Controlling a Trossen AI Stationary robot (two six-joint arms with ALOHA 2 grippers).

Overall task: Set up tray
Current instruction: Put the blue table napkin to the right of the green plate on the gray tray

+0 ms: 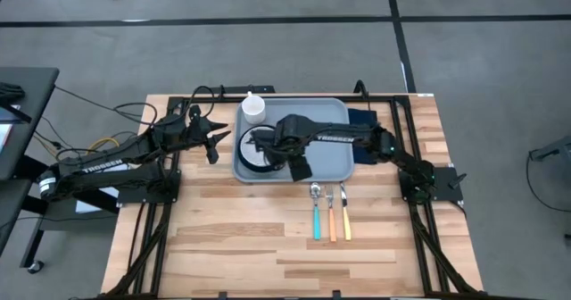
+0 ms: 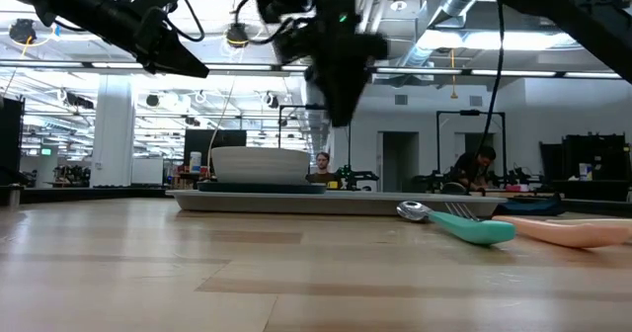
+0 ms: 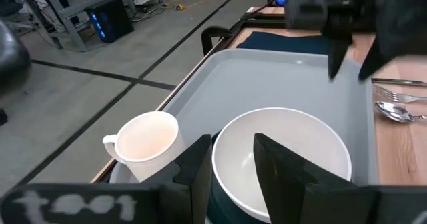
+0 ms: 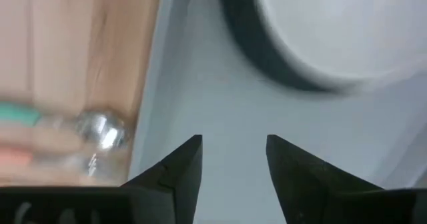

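The dark fingers of the right gripper are being held apart with nothing between them, above the bare floor of the large light blue-grey rectangular plastic tray, beside the white bowl that is being carried on a round dark teal plate. The left gripper is being held open and empty just off the tray's left edge, pointed at the bowl and a white mug. The tray is lying at the wooden table's far middle, with three pastel-handled utensils just in front.

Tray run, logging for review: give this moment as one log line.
light blue-grey plastic tray: holds white bowl, white mug | right gripper: open above tray | left gripper: open, beside tray
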